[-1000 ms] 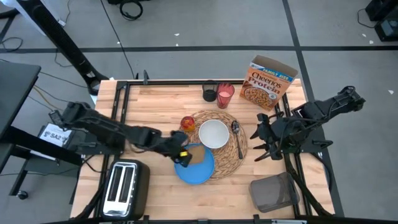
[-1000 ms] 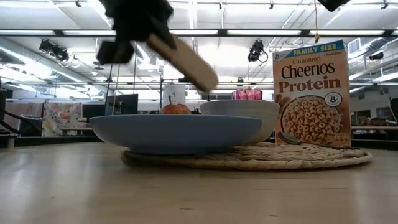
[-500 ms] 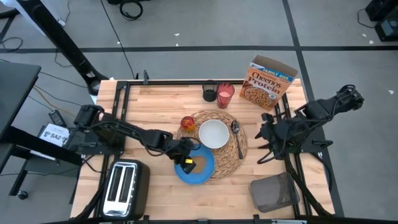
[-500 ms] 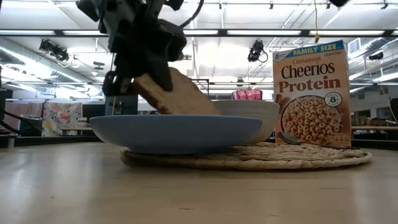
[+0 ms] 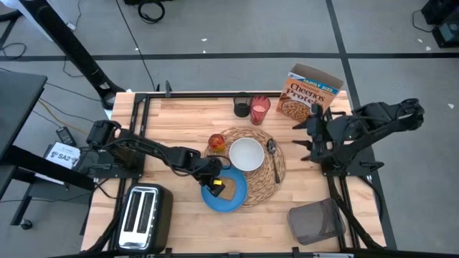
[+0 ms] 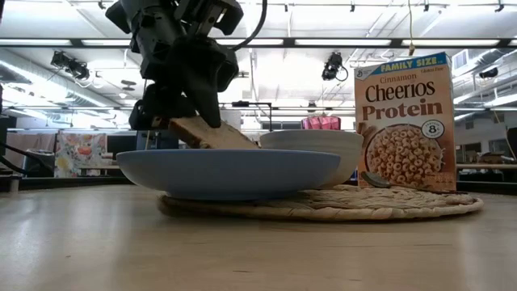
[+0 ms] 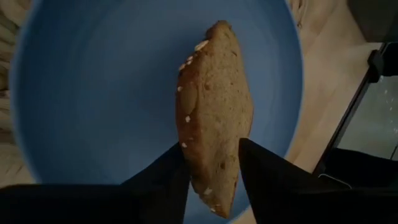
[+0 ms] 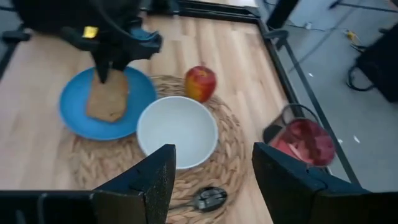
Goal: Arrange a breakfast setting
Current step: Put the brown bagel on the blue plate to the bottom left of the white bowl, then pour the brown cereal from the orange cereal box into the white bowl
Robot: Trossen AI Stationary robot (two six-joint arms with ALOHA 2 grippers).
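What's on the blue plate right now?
Only the toast, tilted, with the left gripper's opened fingers around one end. The plate sits on the placemat; whether the toast's far end touches it is hidden by the rim.

arms: dark, jointed | left end effector (image 5: 212,183): yellow marking | cables: black

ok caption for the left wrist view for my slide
Left gripper releasing a toast slice onto the blue plate.

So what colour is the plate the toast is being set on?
Blue: the plate under the toast is plain solid blue, seen best in the left wrist view.
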